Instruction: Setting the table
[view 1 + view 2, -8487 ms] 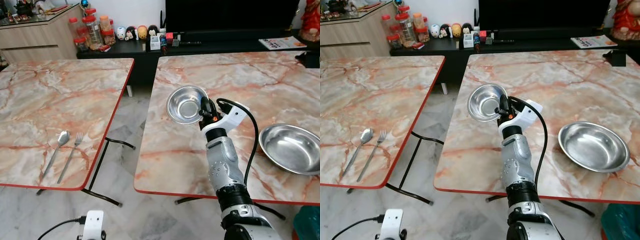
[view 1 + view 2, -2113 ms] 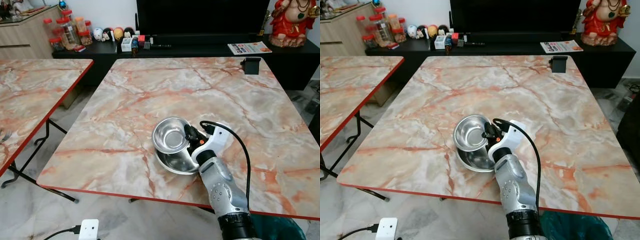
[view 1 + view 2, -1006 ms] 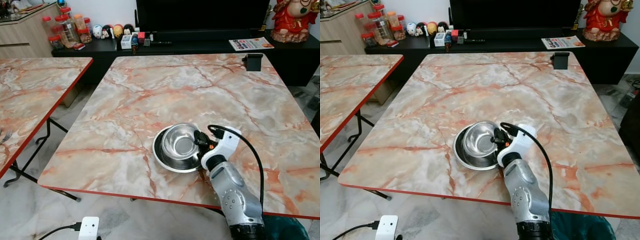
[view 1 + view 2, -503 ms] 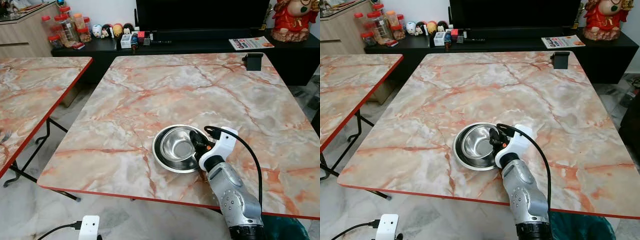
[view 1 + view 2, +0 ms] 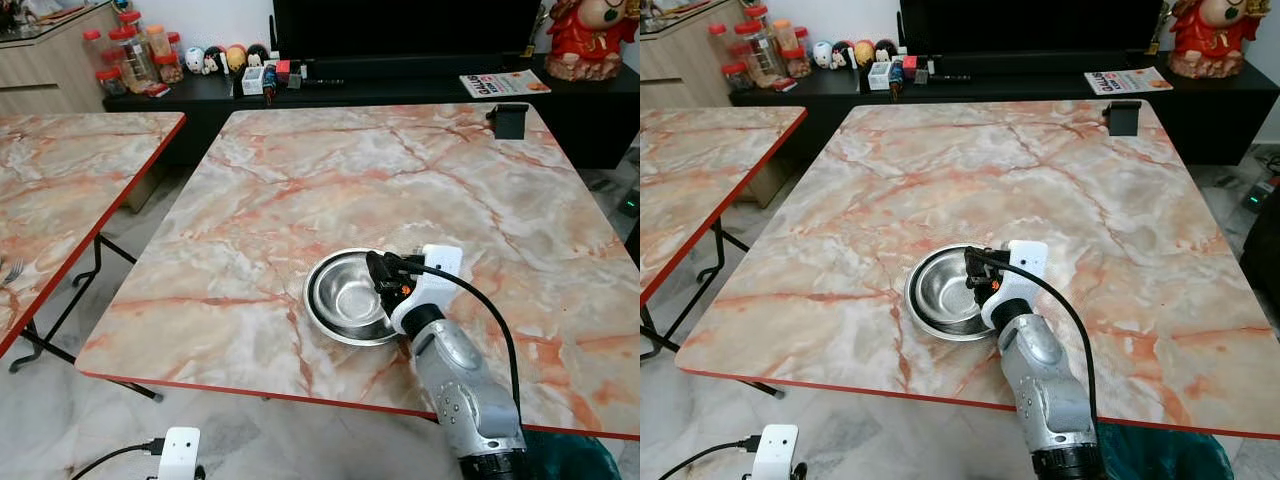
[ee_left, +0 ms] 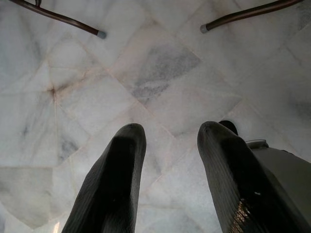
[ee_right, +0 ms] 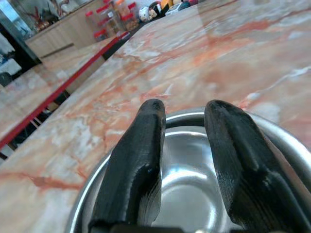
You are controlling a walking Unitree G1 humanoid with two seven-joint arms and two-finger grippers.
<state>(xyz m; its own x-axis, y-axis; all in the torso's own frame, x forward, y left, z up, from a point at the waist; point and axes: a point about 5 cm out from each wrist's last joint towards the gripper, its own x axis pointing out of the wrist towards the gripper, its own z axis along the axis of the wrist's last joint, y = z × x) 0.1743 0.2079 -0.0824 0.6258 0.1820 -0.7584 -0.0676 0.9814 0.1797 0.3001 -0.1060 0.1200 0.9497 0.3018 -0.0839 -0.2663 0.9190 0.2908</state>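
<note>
Small bowl (image 5: 350,297): nested inside large bowl (image 5: 318,312) on table (image 5: 300,200). Right end effector (image 7: 182,145): fingers apart above it, released. Fork (image 5: 12,270): unplaced, neighbouring table. Left end effector (image 6: 170,160): idle, spread.

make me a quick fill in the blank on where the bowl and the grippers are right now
1. The small steel bowl sits nested inside the larger steel ____.
2. The right gripper hovers over the bowl with its fingers ____.
3. The left gripper hangs idle above the tiled ____.
4. The marble table has a ____ edge.

Missing words: plate; open; floor; red
</note>
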